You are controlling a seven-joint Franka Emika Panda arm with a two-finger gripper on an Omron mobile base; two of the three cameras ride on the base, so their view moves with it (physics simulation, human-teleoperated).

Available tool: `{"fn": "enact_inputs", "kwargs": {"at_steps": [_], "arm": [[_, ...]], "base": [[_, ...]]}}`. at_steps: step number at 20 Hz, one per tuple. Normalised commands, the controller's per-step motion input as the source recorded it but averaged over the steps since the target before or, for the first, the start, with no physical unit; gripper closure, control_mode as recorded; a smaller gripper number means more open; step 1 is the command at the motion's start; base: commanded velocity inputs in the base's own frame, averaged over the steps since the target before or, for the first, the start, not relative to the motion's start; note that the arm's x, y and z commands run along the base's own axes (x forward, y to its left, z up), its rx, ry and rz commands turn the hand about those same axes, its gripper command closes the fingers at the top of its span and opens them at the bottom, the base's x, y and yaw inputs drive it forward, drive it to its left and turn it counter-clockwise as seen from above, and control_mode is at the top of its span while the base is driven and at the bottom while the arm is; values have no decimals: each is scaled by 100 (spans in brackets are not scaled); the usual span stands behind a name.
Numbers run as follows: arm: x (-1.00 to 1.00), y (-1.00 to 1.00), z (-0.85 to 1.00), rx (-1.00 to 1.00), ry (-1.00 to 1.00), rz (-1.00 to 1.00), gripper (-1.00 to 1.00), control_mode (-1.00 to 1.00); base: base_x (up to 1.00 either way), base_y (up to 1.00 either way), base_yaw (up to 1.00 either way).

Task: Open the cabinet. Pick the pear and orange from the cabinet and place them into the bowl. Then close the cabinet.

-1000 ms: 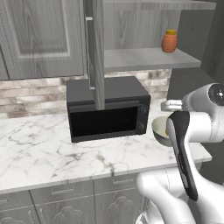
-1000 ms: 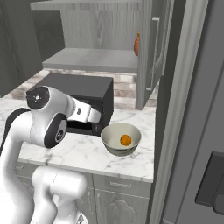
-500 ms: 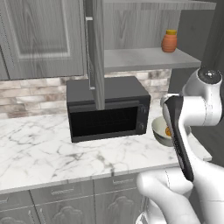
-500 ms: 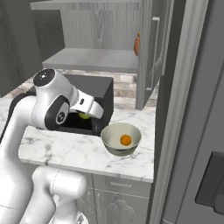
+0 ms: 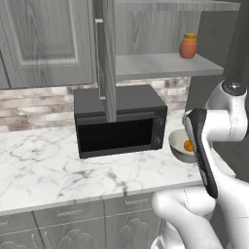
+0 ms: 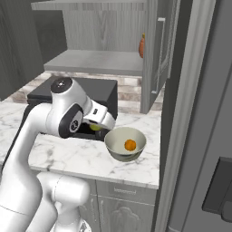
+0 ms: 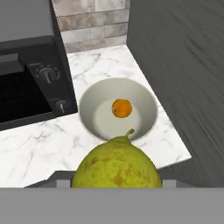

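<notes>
The arm bends forward over the marble counter [image 5: 53,165], its gripper [image 6: 97,125] just left of the bowl [image 6: 113,147] and grasping the pear [image 7: 116,165]. The hand view shows the pear close up, stem toward the bowl, with one orange [image 7: 121,108] lying inside. The right base view shows only a sliver of pear at the gripper. One jar [image 5: 188,45] stands on the open cabinet [image 5: 160,64] shelf above one black microwave [image 5: 119,121]
</notes>
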Motion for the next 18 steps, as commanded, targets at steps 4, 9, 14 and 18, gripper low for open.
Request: {"fn": "enact_inputs", "kwargs": {"at_steps": [4, 9, 14, 18], "arm": [[26, -25, -48, 1, 5, 0, 100, -100], [49, -20, -52, 0, 6, 0, 100, -100], [52, -20, -45, 0, 5, 0, 100, -100], [41, -14, -19, 0, 0, 0, 100, -100]], "base": [[0, 0, 0], [0, 0, 0], [0, 0, 0], [0, 0, 0]]}}
